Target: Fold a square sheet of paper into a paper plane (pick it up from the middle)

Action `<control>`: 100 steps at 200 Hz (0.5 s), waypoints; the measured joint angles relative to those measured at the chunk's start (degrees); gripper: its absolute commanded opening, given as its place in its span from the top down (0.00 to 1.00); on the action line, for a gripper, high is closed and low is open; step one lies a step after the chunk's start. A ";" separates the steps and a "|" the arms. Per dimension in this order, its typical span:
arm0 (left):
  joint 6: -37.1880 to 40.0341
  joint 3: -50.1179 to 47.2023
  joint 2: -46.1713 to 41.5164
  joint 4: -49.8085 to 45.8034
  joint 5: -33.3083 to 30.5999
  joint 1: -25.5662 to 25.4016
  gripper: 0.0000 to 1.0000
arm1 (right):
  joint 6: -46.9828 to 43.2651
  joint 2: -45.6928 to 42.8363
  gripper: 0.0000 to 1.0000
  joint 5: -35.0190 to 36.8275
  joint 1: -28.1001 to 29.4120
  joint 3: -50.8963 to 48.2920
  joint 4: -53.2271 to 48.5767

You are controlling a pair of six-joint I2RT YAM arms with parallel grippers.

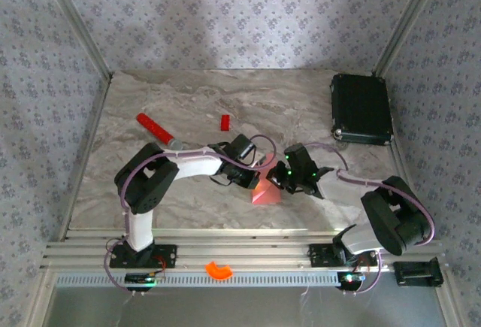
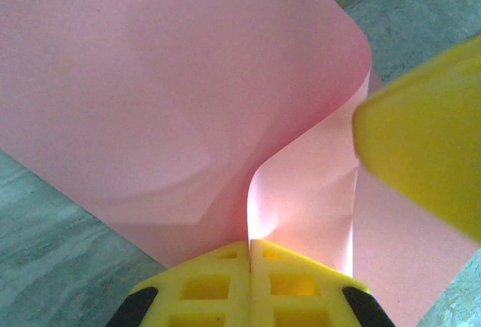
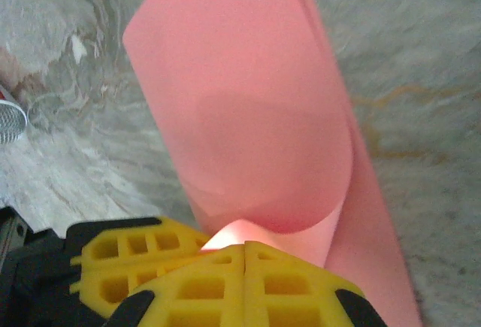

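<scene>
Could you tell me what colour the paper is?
The paper is salmon pink, clearest in left wrist view.

Top external: high behind the near edge, facing down over the whole desk (image 1: pixel 188 101).
Left wrist: close, past the left gripper (image 2: pixel 249 252) onto the square sheet of paper (image 2: pixel 150 79).
Right wrist: equally close (opposite side), past the right gripper (image 3: pixel 244 252).
Shared: that sheet.

Curled pink sheet of paper (image 1: pixel 267 193), mid-fold

1. The left arm (image 1: pixel 192 164) and right arm (image 1: pixel 391 222) pair white links with bulky black joints.
2. Lilac cables (image 1: pixel 139 160) run along both arms.
3. Green lights (image 1: pixel 289 168) dot the right wrist.
4. The left gripper (image 2: pixel 249 246) and right gripper (image 3: pixel 244 248) have yellow fingers (image 2: pixel 203 289) with square pockets.
</scene>
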 measured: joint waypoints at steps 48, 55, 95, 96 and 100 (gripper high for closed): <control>0.00 0.00 0.07 0.17 0.15 -0.02 1.00 | -0.61 1.92 0.99 -1.07 -3.37 -2.89 0.68; 0.00 0.00 0.11 0.24 0.22 -0.07 1.00 | -0.61 1.86 0.99 -1.68 -3.80 -3.15 1.03; 0.02 0.00 0.11 0.37 0.20 -0.22 1.00 | -2.14 -1.03 0.97 -2.32 -6.82 -2.86 -2.38; 0.00 0.00 0.11 0.37 0.20 -0.22 1.00 | -2.16 -1.09 0.97 -2.32 -6.88 -2.82 -2.45; 0.00 0.00 0.11 0.37 0.20 -0.22 1.00 | -2.43 -1.51 0.97 -2.36 -7.06 -2.49 -2.89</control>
